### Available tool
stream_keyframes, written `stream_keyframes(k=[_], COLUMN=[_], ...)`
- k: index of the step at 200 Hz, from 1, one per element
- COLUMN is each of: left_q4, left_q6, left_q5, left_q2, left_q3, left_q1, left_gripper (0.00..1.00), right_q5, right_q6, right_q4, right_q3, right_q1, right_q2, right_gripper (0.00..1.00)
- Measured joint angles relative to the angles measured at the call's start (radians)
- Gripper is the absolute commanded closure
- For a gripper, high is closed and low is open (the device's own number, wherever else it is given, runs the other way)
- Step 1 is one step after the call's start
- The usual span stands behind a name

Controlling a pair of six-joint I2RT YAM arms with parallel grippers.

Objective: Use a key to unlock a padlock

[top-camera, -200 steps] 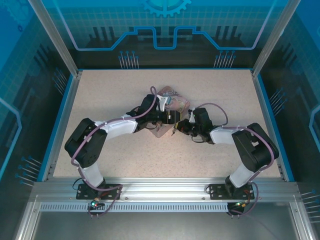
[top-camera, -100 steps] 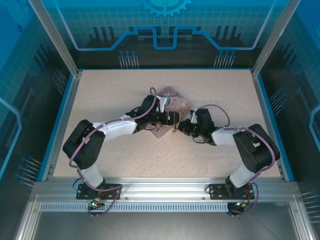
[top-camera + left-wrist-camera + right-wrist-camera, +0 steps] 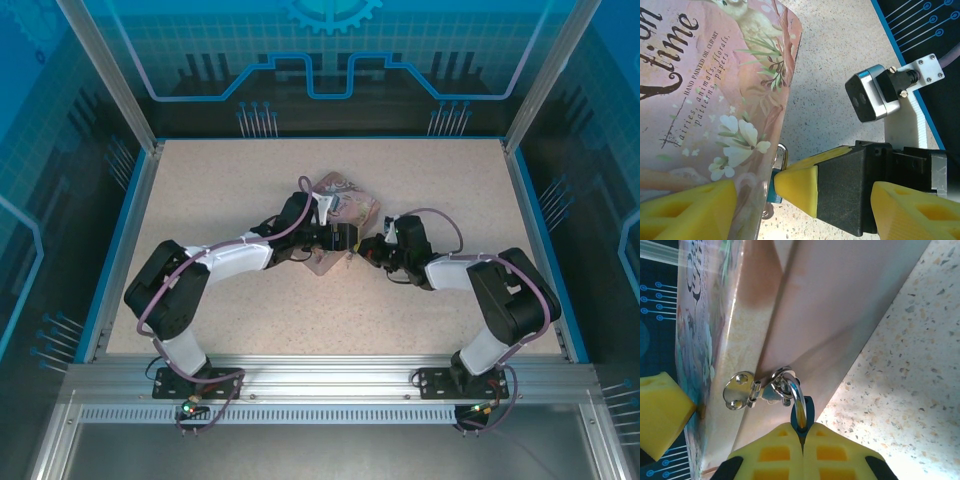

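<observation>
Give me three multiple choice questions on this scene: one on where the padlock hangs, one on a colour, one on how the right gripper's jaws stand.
1. Where does the padlock hang?
A) on the hasp of the pink tin
B) on a wall hook
C) in a drawer

2. What colour are the fingertips of the right gripper?
A) red
B) yellow
C) green

3. How do the right gripper's jaws stand?
A) wide open
B) half open
C) shut

Answers:
1 A: the shackle loops through the metal hasp at the tin's edge.
2 B: both tips are bright yellow in the right wrist view.
3 C: the two tips meet, with what looks like the small dark blue padlock pinched between them.
</observation>
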Motion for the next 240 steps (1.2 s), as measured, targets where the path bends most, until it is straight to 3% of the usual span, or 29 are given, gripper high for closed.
stream_keyframes(k=[97, 140, 172, 191, 240], left_q4=[0.01, -0.036, -0.129, -0.186, -0.332], left_q6=[0.0, 0.001, 0.021, 0.038, 0.052], left_q5=[-0.005, -0.005, 0.005, 0.016, 0.035], left_q2=[-0.008, -0.027, -0.039, -0.045, -0.159], left_q3=[-0.013, -0.011, 0.024, 0.051, 0.064], left_q1=[0.0, 0.024, 0.09, 0.137, 0.194], left_gripper=[0.25, 0.23, 0.17, 0.02, 0.01], right_q5=[0.131, 0.177, 0.061, -0.032, -0.217], right_q6=[0.051, -0.157, -0.315, -0.369, -0.376], right_q4=[0.079, -0.22, -0.433, -0.547, -0.598], right_q3=[0.002, 0.009, 0.036, 0.026, -0.074], right_q1=[-0.045, -0.098, -0.116, -0.101, 0.01], right_q2=[0.036, -0.254, -0.455, -0.513, -0.475], right_gripper=[0.98, 0.97, 0.97, 0.97, 0.96])
